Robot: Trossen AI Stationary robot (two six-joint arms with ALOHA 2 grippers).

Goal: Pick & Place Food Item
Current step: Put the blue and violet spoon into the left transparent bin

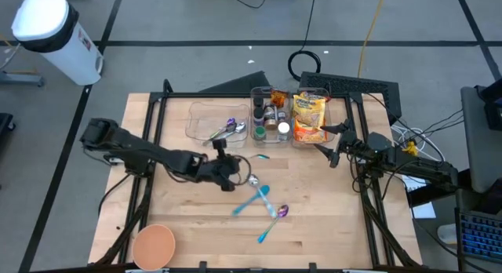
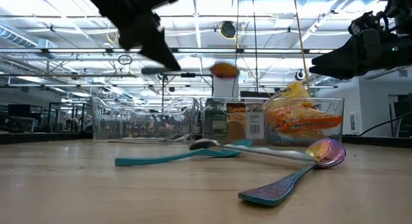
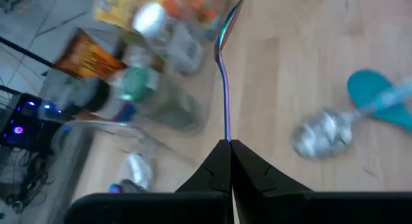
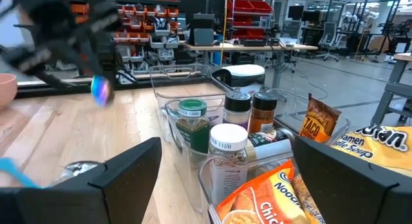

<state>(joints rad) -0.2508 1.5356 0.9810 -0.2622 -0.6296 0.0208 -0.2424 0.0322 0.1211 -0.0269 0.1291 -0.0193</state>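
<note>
My left gripper (image 1: 232, 172) hangs above the middle of the table, shut on a thin iridescent spoon (image 3: 224, 76) whose bowl (image 3: 233, 8) points toward the right side of the table. In the low view this spoon (image 2: 172, 72) hangs in the air. Beside the gripper, a teal spoon, a silver-bowled spoon and a purple-bowled spoon (image 1: 281, 212) lie flat on the wood. The left bin (image 1: 205, 116) holds more spoons. My right gripper (image 1: 334, 143) waits open and level at the right, beside the bin of noodle packets (image 1: 310, 116). My left gripper pinches the spoon's handle (image 3: 226, 135) partway along, between its two fingertips. The fingers come from the table's left, slanting downward. The spoon lies about level, at an angle to them, and is lifted clear of the table.
The middle bin (image 1: 267, 116) holds spice jars. A pink bowl (image 1: 153, 245) stands at the near left corner. A black frame (image 1: 157, 108) runs along the table's edges. Bare wood (image 1: 329, 218) lies to the near right of the loose spoons.
</note>
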